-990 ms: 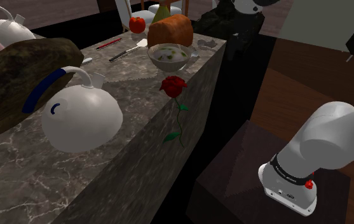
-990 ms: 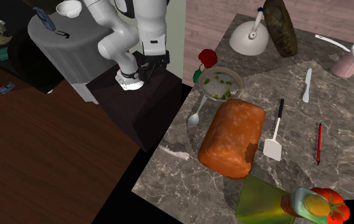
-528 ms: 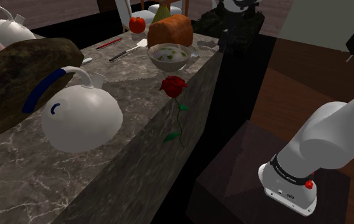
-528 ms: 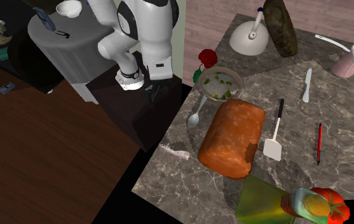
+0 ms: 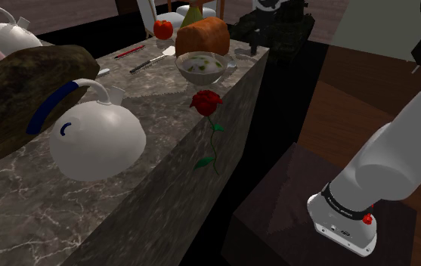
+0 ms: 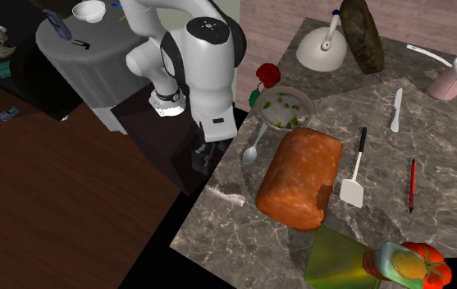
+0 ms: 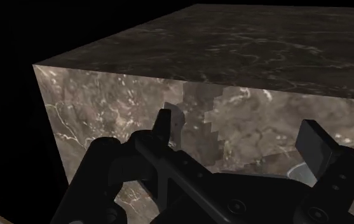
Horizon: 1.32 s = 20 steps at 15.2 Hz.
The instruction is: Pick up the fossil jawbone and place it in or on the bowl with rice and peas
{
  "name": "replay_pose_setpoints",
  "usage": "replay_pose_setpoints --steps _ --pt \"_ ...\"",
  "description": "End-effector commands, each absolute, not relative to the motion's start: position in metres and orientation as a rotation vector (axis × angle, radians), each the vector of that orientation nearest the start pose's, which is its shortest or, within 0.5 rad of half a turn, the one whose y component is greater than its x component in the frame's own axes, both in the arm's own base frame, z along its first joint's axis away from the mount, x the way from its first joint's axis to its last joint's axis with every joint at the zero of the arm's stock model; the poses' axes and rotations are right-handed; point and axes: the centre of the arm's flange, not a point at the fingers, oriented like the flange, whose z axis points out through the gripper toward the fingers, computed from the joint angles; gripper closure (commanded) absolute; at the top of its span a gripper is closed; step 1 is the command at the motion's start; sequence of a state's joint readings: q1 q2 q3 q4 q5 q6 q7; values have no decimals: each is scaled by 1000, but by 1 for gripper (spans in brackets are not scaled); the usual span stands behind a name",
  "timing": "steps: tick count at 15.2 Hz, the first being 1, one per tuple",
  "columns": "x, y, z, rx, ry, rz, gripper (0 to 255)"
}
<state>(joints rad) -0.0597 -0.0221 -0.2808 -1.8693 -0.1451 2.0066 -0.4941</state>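
The arm (image 5: 397,151) has swung out from its stand (image 5: 277,211) over the last second. In the shoulder view its white link now climbs out at the picture's upper right, where before it curled low by the base. Nothing on the bench (image 5: 20,204) has shifted. The bowl (image 5: 201,66) of rice and peas stands near the bench's edge. The fossil jawbone (image 5: 202,34), a small pale piece, lies beyond it. A red rose (image 5: 206,102) shows against the bench's side below the bowl. A white kettle (image 5: 99,140) with a blue handle stands nearer the camera, with a large dark mottled lump (image 5: 20,98) behind it.

In the second exterior view the claw (image 6: 202,156) has dropped from beside the stand to a spot just off the bench's edge, near a spoon (image 6: 251,152). A rough orange-brown lump lies flat on the bench with one end just beside the bowl; whether they touch I cannot tell. A white spatula (image 6: 354,176), a red pen (image 6: 412,185) and a knife (image 6: 395,111) lie on its far side from the claw.

In the wrist view the claw's two fingers stand spread with nothing between them. They face a corner of the bench, its side and top both showing, with a black area beside it.
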Motion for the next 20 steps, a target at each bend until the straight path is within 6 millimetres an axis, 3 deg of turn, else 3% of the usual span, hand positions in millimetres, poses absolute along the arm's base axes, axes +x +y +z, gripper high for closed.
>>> replay_pose_setpoints --steps 1,5,13,20 --pt "556 -212 534 -3309 -370 -169 0" --pt "598 -237 533 -3318 -425 -199 0" --pt "605 -246 494 -3318 -427 -200 0" --pt "605 -246 494 -3318 -427 -200 0"
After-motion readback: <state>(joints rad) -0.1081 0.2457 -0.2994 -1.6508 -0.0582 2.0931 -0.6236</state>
